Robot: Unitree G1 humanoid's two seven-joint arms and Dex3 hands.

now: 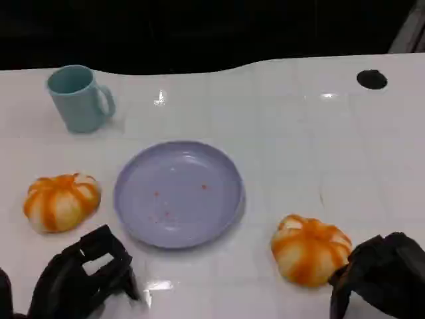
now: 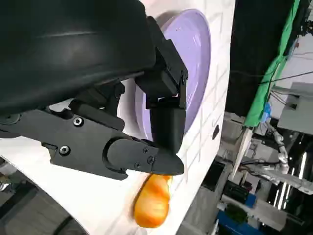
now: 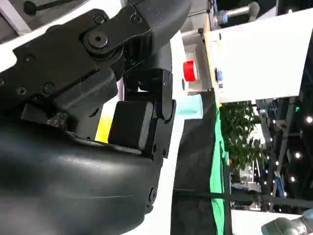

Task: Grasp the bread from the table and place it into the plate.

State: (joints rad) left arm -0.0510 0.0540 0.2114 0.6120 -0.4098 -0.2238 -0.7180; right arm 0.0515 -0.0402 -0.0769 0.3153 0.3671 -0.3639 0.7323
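Two round orange-and-white breads lie on the white table, one (image 1: pixel 61 201) left of the lavender plate (image 1: pixel 178 193) and one (image 1: pixel 310 249) to its right. The plate holds only a few crumbs. My left hand (image 1: pixel 83 276) hovers at the near edge, below the left bread and apart from it, fingers closed and holding nothing. Just right of the right bread is my right hand (image 1: pixel 382 272), close beside it without gripping it. The left wrist view shows the plate (image 2: pixel 195 54) and a bread (image 2: pixel 152 200) beyond the fingers (image 2: pixel 166 127). A yellow patch of bread (image 3: pixel 103 125) peeks past the right hand's fingers (image 3: pixel 132 122).
A teal mug (image 1: pixel 80 100) stands at the back left and appears again as the mug (image 3: pixel 190 105) in the right wrist view. A black round spot (image 1: pixel 371 79) marks the table at the back right. The far table edge meets a dark background.
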